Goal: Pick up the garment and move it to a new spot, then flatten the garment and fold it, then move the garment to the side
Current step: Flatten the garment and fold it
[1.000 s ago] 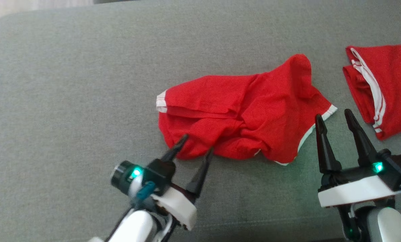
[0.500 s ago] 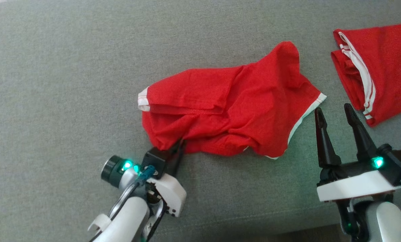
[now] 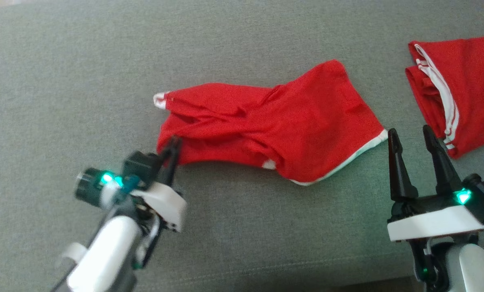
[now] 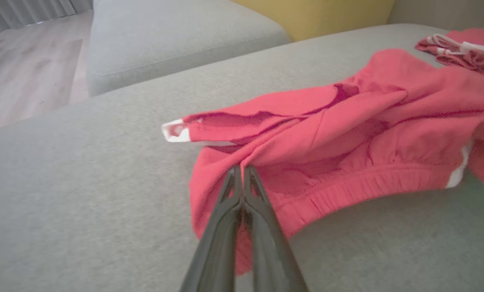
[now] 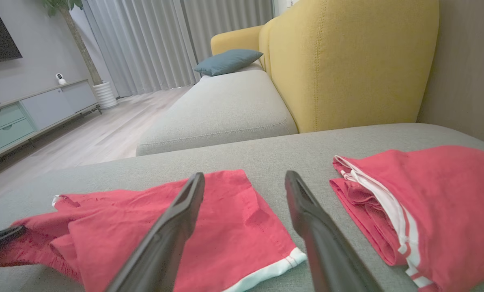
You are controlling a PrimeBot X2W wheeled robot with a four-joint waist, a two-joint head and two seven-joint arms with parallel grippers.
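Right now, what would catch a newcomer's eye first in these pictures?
A crumpled red garment lies mid-cushion on the grey sofa, the left gripper pinched shut on its left edge. The right gripper stands open beside its white-trimmed right corner, and a second red garment lies at far right.

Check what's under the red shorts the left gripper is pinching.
The red shorts lie on the grey sofa cushion, which shows all round them. The left gripper is shut on a fold at one end. Whatever the cloth itself covers is hidden.
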